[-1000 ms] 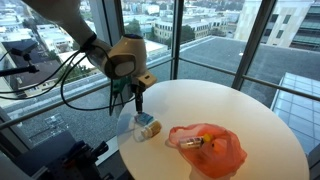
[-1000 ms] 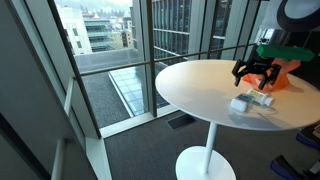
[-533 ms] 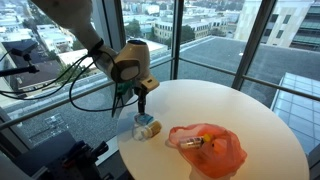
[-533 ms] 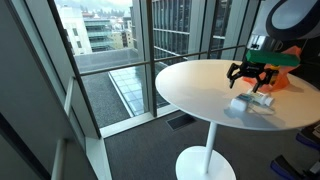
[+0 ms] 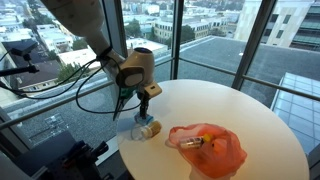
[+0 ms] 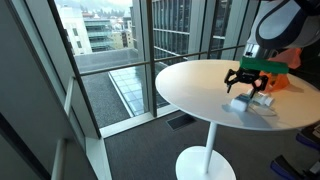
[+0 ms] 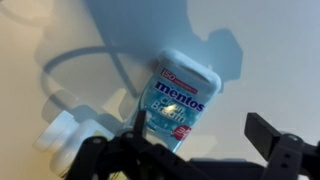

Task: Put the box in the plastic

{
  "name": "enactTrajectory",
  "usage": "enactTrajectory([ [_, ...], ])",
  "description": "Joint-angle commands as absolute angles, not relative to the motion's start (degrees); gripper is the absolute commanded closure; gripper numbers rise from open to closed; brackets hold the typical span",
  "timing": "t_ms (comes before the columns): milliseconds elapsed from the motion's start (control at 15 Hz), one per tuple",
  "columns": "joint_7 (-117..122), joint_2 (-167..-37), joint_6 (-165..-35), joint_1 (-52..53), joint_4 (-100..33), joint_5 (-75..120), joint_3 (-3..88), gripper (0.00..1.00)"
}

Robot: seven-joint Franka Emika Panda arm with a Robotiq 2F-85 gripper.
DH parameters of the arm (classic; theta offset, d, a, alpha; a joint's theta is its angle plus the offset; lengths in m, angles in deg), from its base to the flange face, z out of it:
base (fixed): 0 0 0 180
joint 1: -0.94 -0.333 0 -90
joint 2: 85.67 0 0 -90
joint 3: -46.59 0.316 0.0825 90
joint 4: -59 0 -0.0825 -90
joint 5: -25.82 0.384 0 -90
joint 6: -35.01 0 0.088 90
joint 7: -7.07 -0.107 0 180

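The box (image 7: 178, 100) is a small blue and white Mentos carton lying flat on the white round table (image 5: 245, 110). It fills the middle of the wrist view, with its lower end between my fingers. In both exterior views it lies near the table's edge (image 5: 142, 126) (image 6: 240, 103). My gripper (image 5: 141, 104) (image 6: 247, 88) (image 7: 205, 138) hangs open just above it and holds nothing. The plastic (image 5: 208, 148) is a wrinkly orange-red bag with yellowish items inside, lying on the table beside the box. In an exterior view only a strip of the plastic (image 6: 291, 78) shows behind the gripper.
A small tan cylinder (image 5: 154, 127) lies right next to the box; in the wrist view a pale object (image 7: 63, 135) beside the carton may be the same thing. Tall glass windows (image 5: 200, 30) stand behind the table. The table's rim (image 6: 175, 100) runs close to the box.
The gripper has come down closer to the box and shifted slightly toward the table's middle. Its jaws stay open. Box and bag have not moved.
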State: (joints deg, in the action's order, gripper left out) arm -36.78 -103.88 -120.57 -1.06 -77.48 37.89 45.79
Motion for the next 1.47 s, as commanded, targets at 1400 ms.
enactTrajectory([
  [1400, -38.7, -101.2, -121.5, -4.6, -80.8, 43.3, 46.0, 0.0],
])
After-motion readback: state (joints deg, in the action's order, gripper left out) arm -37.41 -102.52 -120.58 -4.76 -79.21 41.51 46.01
